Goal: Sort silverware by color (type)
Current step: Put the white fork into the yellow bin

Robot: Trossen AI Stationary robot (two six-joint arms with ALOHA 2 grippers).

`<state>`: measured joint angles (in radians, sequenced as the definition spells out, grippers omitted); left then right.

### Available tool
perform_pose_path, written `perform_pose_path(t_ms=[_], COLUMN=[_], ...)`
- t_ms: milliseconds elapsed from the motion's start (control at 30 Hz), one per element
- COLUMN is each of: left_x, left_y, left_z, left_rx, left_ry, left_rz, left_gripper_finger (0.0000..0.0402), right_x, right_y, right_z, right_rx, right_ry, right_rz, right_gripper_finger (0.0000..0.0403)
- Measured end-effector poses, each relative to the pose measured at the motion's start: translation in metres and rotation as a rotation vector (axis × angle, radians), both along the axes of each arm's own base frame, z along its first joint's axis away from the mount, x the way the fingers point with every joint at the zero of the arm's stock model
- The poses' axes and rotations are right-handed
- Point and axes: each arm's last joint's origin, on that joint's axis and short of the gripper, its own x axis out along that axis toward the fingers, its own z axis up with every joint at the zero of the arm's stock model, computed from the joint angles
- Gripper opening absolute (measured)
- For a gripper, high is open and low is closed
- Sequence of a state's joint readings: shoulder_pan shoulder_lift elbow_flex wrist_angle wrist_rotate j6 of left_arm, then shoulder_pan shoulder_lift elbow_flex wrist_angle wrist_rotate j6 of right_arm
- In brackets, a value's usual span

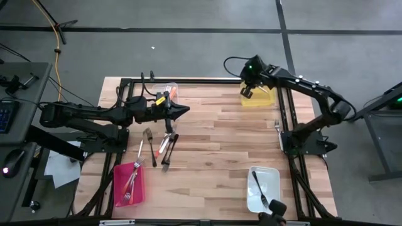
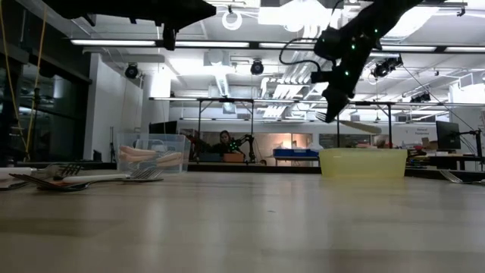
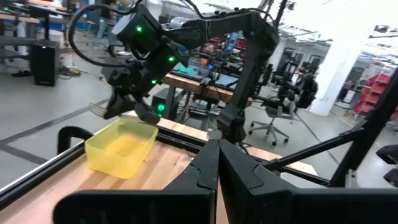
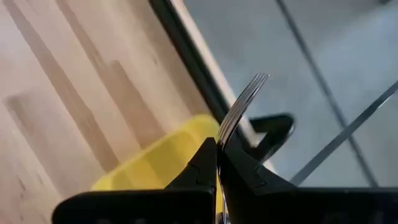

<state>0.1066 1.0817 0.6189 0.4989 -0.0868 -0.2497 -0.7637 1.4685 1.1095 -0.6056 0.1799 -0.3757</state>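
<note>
Fork (image 4: 244, 102) in right gripper (image 4: 217, 144) above yellow bin (image 1: 257, 97)

The light wooden plank bench (image 1: 220, 144) carries four bins. A yellow rectangular plastic bin (image 1: 259, 97) sits right beneath the right claw (image 1: 247, 91). A clear plastic bin (image 1: 166, 92) lies just beside the left claw (image 1: 183, 111), and a loose cluster of small forks (image 1: 160, 145) lies close by that claw. A red bin (image 1: 129, 183) and a white bin (image 1: 262, 187), each holding utensils, sit well apart from both claws.
</note>
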Motion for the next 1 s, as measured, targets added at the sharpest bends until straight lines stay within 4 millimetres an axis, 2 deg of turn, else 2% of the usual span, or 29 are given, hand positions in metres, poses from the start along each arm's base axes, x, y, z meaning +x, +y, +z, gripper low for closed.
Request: perform_pose_path(t_ms=[267, 667, 1000], left_x=[0.000, 0.000, 0.000], left_y=[0.001, 0.001, 0.002], left_z=[-0.001, -0.002, -0.002], left_rx=[-0.002, -0.003, 0.030], left_ry=[0.010, 0.017, 0.024], left_rz=[0.039, 0.040, 0.076], left_gripper_finger=[0.0000, 0.0000, 0.0000], right_x=[-0.014, -0.008, -0.005], right_y=[-0.011, -0.029, -0.036], right_z=[-0.003, -0.061, -0.088], right_rx=[0.060, 0.255, 0.291], right_ry=[-0.004, 0.169, 0.266], right_rz=[-0.027, -0.059, -0.022], right_gripper_finger=[0.0000, 0.0000, 0.0000])
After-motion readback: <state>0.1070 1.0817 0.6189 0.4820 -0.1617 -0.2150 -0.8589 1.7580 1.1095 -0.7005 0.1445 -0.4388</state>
